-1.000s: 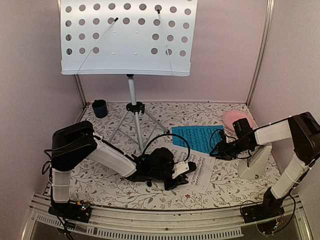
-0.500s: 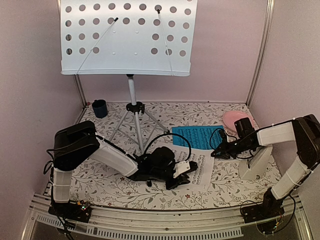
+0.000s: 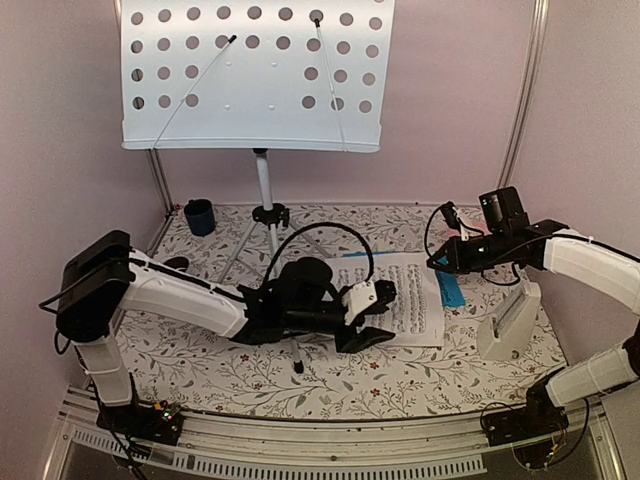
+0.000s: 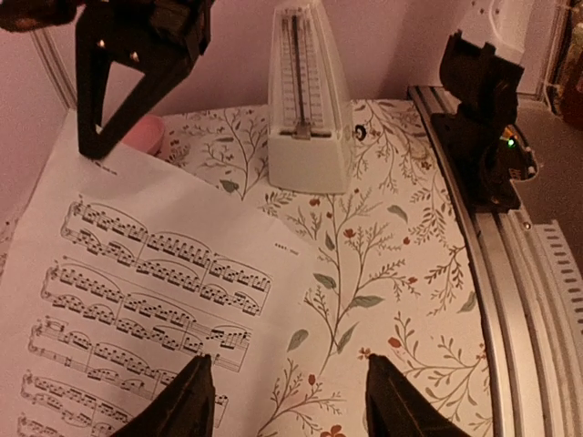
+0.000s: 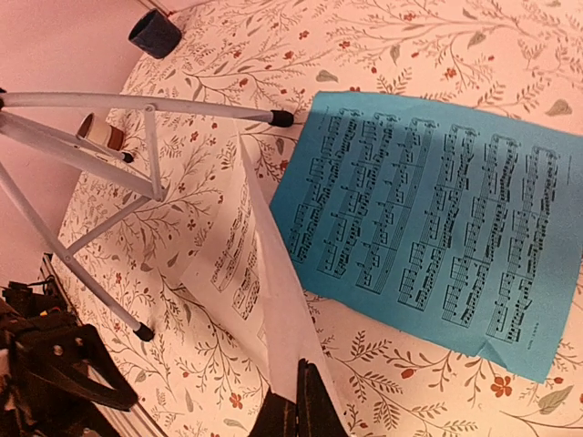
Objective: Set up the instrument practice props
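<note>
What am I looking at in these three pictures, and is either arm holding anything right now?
Two robot arms are bolted at the near edge of a flower-patterned table, and each ends in two fingers. The wide picture looks down from above and behind them. The other two come from small cameras on the left and right wrists.

On the table stand a silver tripod music stand with a perforated grey-white tray, a white pyramid metronome and a small dark blue cup. A blue sheet of printed music lies flat.

The right arm's fingers are shut on one edge of a white sheet of printed music, holding that edge raised. The left arm's fingers stand open over the opposite edge of that sheet, holding nothing.
</note>
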Available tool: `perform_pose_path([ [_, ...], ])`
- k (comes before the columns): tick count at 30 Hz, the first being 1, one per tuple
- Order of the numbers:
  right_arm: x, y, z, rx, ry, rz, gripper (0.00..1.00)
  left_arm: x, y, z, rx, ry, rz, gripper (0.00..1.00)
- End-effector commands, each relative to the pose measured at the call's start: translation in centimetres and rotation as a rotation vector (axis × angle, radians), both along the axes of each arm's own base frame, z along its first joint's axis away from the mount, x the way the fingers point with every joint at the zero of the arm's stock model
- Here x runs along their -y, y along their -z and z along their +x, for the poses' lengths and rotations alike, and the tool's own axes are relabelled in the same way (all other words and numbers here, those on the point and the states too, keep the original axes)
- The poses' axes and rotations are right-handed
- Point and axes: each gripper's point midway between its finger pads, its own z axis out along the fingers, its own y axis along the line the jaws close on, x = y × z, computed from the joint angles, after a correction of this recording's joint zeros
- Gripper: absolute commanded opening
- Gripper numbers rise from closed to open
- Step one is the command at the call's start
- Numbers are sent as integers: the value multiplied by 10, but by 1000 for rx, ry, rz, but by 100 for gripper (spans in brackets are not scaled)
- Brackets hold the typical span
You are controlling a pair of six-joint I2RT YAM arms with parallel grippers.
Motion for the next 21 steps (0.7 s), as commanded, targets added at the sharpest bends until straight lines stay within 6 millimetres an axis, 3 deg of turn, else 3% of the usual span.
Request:
perform_pose_path([
  [1,5,-23,-18,78,-51,-127,0,-8,-61,9,93,-35,-105,60],
  [6,-2,-74,-29,222,-120,-138,0,-20,-93,24,177,-83,-89,63],
  [12,-12,-125,-50,308,-215,-116,0,-31,-115,39,255,-135,-36,67],
  [14,-13,-133,-57,335,-244,-136,0,-34,-122,46,285,-155,-27,71],
  [18,-17,-139,-70,366,-281,-194,0,-38,-142,48,334,-161,-34,89],
  [21,-24,-140,-83,378,-337,-216,0,-43,-153,49,362,-165,-21,92],
])
